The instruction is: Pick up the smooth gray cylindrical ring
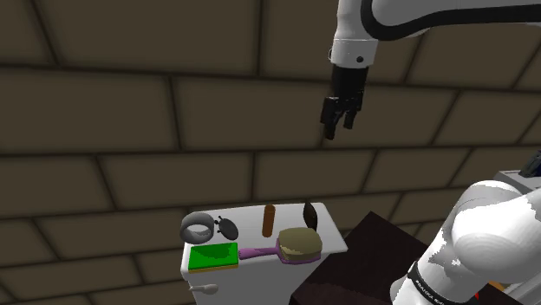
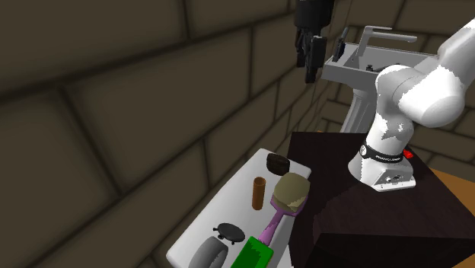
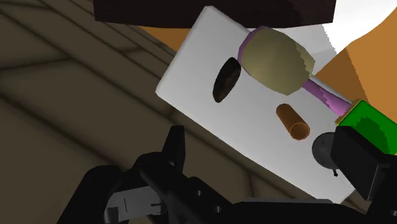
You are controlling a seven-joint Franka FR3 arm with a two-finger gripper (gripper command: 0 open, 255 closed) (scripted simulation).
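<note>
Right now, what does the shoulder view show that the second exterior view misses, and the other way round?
Shoulder view: the gray ring's open hole and a small lever on the white unit's front. Second exterior view: a white sink behind the arm, and the arm's base on the dark stand. Both: the open gripper high above the ring, green block, brush and brown cylinder.

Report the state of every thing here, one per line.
Pincer: open, empty, high above the white top.
Gray ring: on the top, not held.
Brown cylinder: upright.
Dark oval thing: resting on the top.
Brush: lying flat.
Green block: lying flat.
</note>
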